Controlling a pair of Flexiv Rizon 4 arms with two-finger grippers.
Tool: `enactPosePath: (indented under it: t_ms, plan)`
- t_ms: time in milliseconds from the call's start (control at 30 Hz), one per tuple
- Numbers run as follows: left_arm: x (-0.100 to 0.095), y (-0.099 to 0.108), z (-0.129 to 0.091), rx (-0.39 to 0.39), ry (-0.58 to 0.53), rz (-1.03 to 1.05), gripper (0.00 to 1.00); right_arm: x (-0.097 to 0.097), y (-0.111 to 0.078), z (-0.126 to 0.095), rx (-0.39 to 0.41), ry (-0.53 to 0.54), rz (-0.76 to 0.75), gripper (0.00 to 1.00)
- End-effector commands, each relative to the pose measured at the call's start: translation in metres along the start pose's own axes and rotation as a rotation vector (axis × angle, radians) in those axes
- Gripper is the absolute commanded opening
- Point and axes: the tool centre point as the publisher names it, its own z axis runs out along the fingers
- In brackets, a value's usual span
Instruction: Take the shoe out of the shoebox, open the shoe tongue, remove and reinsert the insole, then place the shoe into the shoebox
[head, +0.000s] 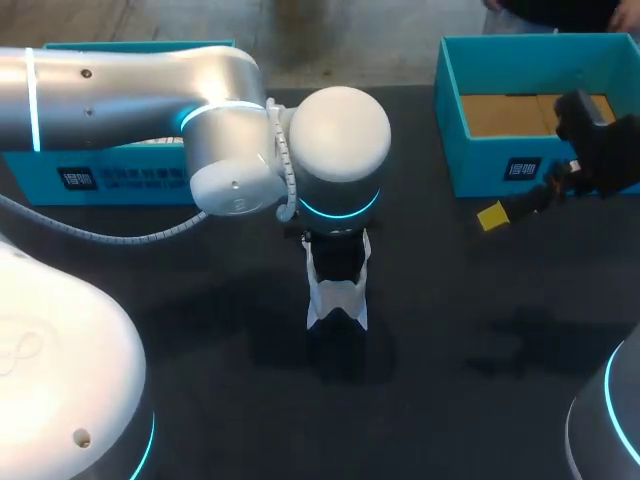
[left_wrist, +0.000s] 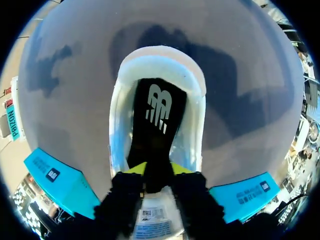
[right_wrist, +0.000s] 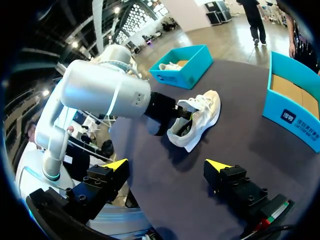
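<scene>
In the middle of the head view the white shoe (head: 338, 305) stands on the dark counter (head: 470, 400), well apart from the open blue shoebox (head: 470, 165) in the upper right of the frame. Our left gripper (left_wrist: 157, 172) is over the shoe and is clenched on the black insole (left_wrist: 156, 117). Both yellow tips press one end of it from two sides, while the rest of the insole lies along the inside of the shoe toward its rounded far end. Under the gripper we see a white flap with a label, which we take for the opened tongue (left_wrist: 150, 220). Our right gripper (right_wrist: 167, 165) is released, with nothing between its fingers, and hangs near the shoebox, away from the shoe.

We judge that the insole step is in hand; whether the insole goes out or in, we cannot tell. To do it well, we should move the insole along the length of the shoe, not sideways, so that it does not catch on the white walls. Nothing holds the shoe down, so a fast pull may drag or tip it. A slow move is safer, or the right gripper can steady the shoe.
</scene>
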Motion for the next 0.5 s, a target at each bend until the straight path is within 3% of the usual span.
enactPosePath:
  t_ms: [33,500]
  plan:
    - [-0.0024,0.0003,-0.0002,0.001,0.001,0.000,1.00,0.0000,0.0004,0.0008,0.002,-0.002,0.002,1.00]
    - [0.0001,0.0030,-0.0074,-0.015,0.003,0.015,1.00,0.0000,0.0004,0.0008,0.002,-0.002,0.002,1.00]
